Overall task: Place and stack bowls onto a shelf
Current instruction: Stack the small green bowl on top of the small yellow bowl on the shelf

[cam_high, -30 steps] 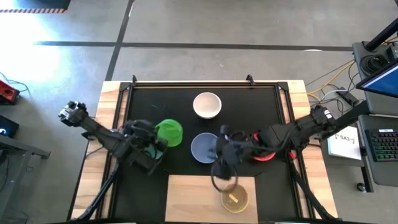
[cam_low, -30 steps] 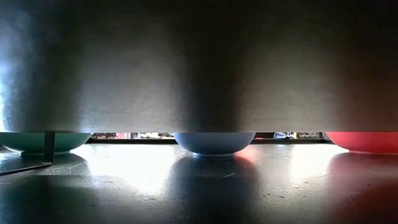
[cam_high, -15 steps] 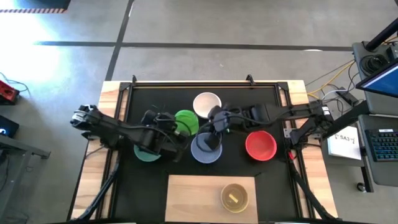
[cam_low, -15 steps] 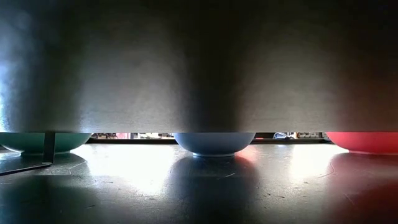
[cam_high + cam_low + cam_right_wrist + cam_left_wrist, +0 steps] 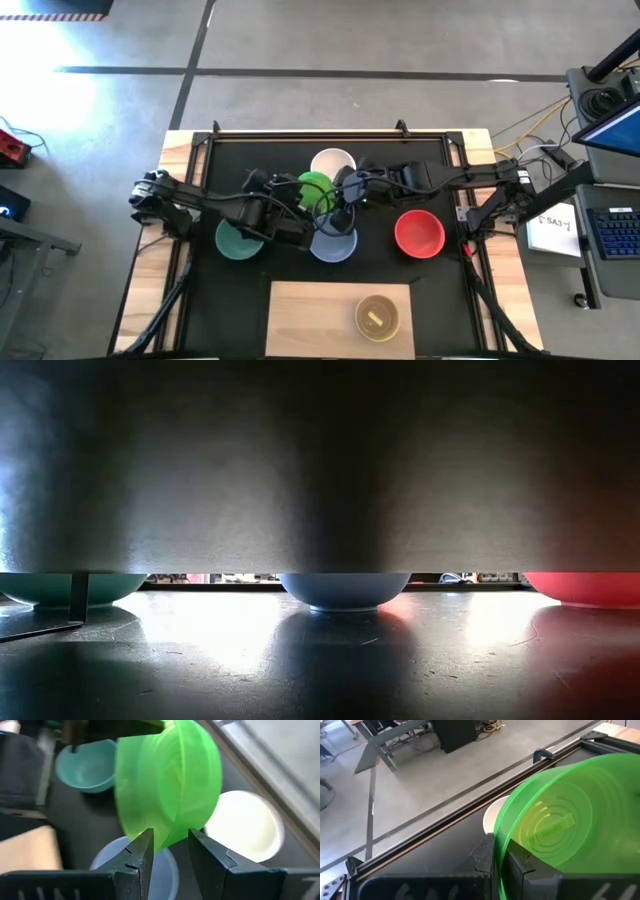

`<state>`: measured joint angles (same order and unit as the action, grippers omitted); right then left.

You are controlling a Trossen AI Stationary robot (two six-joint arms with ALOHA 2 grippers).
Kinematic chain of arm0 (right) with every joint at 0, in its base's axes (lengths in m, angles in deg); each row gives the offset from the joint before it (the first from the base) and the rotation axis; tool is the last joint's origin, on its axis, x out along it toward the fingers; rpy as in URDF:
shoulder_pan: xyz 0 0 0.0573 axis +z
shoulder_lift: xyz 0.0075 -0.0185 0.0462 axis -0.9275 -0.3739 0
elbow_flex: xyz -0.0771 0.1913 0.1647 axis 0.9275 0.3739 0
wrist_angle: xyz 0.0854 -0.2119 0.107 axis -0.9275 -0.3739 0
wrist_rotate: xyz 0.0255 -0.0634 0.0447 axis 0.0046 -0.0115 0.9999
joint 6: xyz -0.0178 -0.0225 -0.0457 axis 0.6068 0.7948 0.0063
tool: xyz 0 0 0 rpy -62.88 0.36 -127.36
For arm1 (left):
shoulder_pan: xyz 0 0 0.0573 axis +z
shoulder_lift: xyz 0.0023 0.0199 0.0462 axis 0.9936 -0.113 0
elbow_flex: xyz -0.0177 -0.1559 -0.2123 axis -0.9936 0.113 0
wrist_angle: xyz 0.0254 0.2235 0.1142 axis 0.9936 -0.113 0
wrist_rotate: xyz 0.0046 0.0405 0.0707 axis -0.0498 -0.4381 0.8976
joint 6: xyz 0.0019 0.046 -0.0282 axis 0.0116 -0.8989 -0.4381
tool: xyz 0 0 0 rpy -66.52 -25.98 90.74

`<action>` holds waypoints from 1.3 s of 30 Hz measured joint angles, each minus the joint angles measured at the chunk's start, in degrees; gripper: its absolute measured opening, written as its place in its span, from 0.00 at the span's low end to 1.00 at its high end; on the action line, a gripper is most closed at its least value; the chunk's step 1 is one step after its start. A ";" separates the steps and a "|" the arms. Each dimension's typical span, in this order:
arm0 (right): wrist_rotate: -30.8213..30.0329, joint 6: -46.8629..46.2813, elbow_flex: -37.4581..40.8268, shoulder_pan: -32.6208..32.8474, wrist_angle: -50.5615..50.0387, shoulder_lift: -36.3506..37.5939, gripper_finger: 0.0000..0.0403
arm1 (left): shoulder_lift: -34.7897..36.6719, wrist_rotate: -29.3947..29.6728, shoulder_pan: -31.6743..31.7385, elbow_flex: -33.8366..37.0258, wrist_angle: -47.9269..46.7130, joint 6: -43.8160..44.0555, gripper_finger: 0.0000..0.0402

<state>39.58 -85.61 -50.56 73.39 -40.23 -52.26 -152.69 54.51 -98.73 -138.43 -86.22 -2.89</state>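
My left gripper (image 5: 298, 205) (image 5: 500, 856) is shut on the bright green bowl (image 5: 318, 188) (image 5: 555, 820) (image 5: 165, 785) and holds it in the air over the black mat, between the white bowl (image 5: 333, 160) and the pale blue bowl (image 5: 335, 242). My right gripper (image 5: 345, 197) (image 5: 170, 845) is open, and its fingers stand on either side of the green bowl's lower wall. The yellow bowl (image 5: 378, 317) sits on the pale wood shelf (image 5: 300, 320). The teal bowl (image 5: 236, 242) and the red bowl (image 5: 418, 232) rest on the mat. My left gripper pinches the green bowl's rim (image 5: 501, 840), one finger on the inside and one on the outer wall. The bowl is lifted clear and tipped on its side, its inside turned toward the left wrist camera. My right gripper straddles the bowl's wall (image 5: 170, 832); I cannot tell whether it touches.
The white bowl (image 5: 245, 825), the pale blue bowl (image 5: 107, 862) (image 5: 343, 590) and the teal bowl (image 5: 85, 767) (image 5: 70, 588) lie close under the two grippers. The red bowl (image 5: 585, 588) stands to the right. A raised frame rail (image 5: 320, 134) runs along the mat's far edge.
My left gripper carried the green bowl toward the table's right and slightly far, away from the teal bowl. My right gripper left the yellow bowl on the shelf and swung toward the far edge, meeting the green bowl above the pale blue bowl.
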 joint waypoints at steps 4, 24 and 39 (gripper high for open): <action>-5.69 3.41 0.00 -0.19 -0.28 0.05 0.28 | -0.87 -1.11 -0.06 -1.25 0.79 0.00 0.00; -11.10 11.49 0.00 -0.59 -1.30 0.11 0.03 | -1.33 -4.78 -0.12 -1.47 8.36 -6.10 0.01; -9.76 11.44 0.00 -2.64 -6.50 0.04 0.02 | -1.14 -9.77 -0.33 -1.49 19.76 -14.62 0.38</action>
<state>29.82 -74.17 -50.56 70.75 -46.73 -52.22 -153.83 44.74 -99.06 -139.92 -66.46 -17.51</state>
